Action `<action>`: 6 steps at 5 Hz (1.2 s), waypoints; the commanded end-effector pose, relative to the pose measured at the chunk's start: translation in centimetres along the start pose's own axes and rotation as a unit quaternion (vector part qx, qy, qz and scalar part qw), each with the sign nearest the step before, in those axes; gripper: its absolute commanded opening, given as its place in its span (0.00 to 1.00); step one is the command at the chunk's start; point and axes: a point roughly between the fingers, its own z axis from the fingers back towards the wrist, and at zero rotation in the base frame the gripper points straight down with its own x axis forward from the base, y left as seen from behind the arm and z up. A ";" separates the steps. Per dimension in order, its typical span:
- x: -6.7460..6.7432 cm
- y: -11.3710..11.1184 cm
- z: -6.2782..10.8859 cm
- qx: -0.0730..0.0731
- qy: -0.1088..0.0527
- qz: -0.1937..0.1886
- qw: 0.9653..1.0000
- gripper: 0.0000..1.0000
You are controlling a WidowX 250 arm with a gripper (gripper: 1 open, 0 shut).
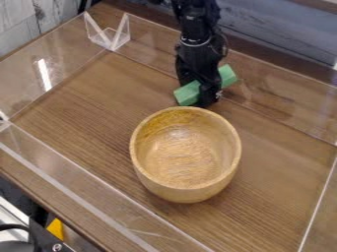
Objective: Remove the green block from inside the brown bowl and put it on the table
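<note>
The green block (187, 94) lies slanted at table height just behind the brown bowl (184, 185), its ends showing on either side of my gripper (202, 91). The black gripper comes straight down from above, and its fingers straddle the block's middle. Whether they still press on it is not visible. The bowl is a light-tan wooden one, sits at the middle of the table (93, 103) and has nothing inside. The block is outside the bowl, close to its far rim.
Clear acrylic walls (39, 69) border the wood-grain tabletop. A small clear angled stand (108, 31) sits at the back left corner. Bare tabletop lies to the left and right of the bowl.
</note>
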 end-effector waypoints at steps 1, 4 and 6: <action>1.9 0.3 2.0 0.013 -0.030 0.009 0.999 1.00; 2.6 -0.2 3.9 0.012 -0.038 0.045 0.998 1.00; 2.3 0.8 5.6 0.031 -0.040 0.114 0.992 1.00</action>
